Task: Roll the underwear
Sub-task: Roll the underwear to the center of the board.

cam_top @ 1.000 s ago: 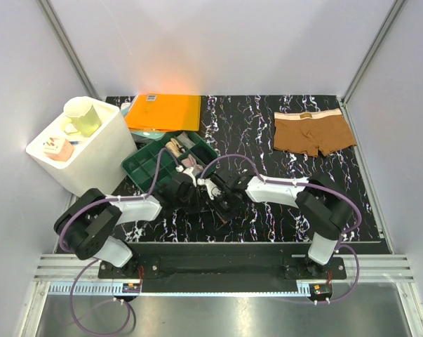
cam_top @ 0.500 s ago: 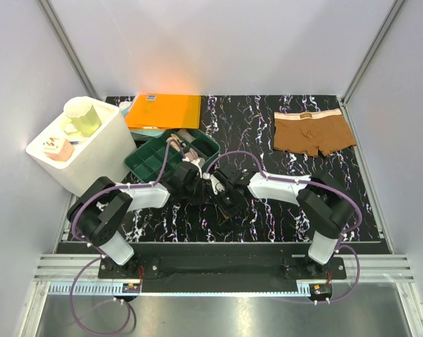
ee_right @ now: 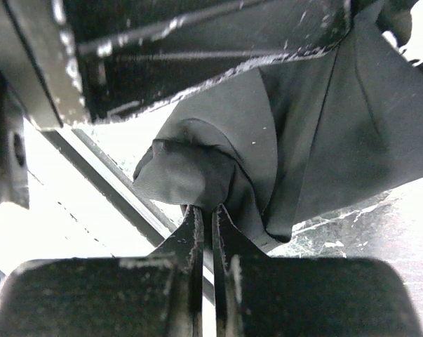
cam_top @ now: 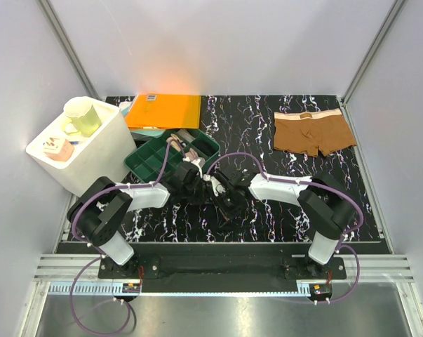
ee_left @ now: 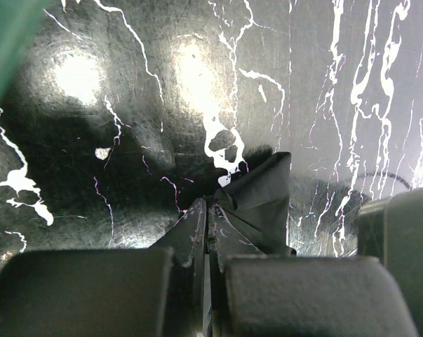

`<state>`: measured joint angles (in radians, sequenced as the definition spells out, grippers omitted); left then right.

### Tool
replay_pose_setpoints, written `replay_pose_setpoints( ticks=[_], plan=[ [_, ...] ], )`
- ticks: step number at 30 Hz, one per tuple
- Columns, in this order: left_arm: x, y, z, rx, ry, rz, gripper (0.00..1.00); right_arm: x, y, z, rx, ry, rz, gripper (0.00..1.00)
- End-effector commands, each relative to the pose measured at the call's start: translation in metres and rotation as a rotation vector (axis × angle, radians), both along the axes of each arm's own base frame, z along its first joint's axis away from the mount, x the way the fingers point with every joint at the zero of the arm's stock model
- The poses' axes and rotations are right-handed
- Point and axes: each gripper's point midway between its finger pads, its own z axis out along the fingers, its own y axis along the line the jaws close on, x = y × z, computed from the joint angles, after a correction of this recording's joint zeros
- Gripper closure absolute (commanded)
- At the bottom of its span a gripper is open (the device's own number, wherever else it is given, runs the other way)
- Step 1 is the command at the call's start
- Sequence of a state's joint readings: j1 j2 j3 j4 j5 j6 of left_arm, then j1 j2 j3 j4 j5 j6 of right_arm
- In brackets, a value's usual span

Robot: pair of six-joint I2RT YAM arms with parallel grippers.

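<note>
The black underwear (cam_top: 224, 203) hangs bunched between my two grippers above the marbled table, near its front middle. My left gripper (cam_top: 205, 185) is shut on an edge of the black fabric (ee_left: 257, 200). My right gripper (cam_top: 225, 188) is shut on a fold of the same black fabric (ee_right: 197, 175), which drapes up and to the right in the right wrist view. The brown underwear (cam_top: 313, 132) with a pale pinkish waistband lies flat at the back right of the table.
A green compartment tray (cam_top: 170, 157) with small items sits just left of the grippers. An orange folder (cam_top: 163, 111) lies behind it. A white bin (cam_top: 85, 151) holding a pale green cup (cam_top: 83, 116) stands at the left.
My left gripper moved away from the near edge with the black underwear about a second ago; in the last half second both grippers have barely moved.
</note>
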<state>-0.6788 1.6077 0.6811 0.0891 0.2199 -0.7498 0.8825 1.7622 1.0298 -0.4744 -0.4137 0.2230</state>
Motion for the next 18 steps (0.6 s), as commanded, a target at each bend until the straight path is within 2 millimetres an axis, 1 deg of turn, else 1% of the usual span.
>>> replay_pose_setpoints(
  ticks=[1, 9, 12, 14, 16, 17, 18],
  plan=[
    [0.045, -0.025, 0.044, -0.083, -0.235, -0.009, 1.0, -0.039, 0.021, 0.016, 0.125, 0.03, 0.176, 1.0],
    [0.046, -0.024, 0.045, -0.076, -0.243, -0.004, 1.0, -0.053, 0.025, 0.016, 0.134, 0.043, 0.184, 1.0],
    [0.046, -0.023, 0.044, -0.076, -0.243, -0.004, 1.0, -0.057, 0.023, 0.012, 0.129, 0.058, 0.18, 1.0],
    [0.046, -0.024, 0.045, -0.078, -0.242, -0.006, 1.0, -0.056, 0.022, 0.007, 0.116, 0.053, 0.169, 1.0],
    [0.045, -0.026, 0.048, -0.087, -0.247, -0.016, 1.0, -0.05, 0.021, 0.0, 0.084, 0.042, 0.142, 1.0],
    [0.043, -0.028, 0.051, -0.099, -0.247, -0.03, 1.0, -0.048, 0.021, -0.002, 0.074, 0.038, 0.127, 1.0],
    [0.042, -0.031, 0.059, -0.113, -0.26, -0.038, 1.0, -0.046, 0.022, -0.004, 0.065, 0.036, 0.116, 1.0]
  ],
)
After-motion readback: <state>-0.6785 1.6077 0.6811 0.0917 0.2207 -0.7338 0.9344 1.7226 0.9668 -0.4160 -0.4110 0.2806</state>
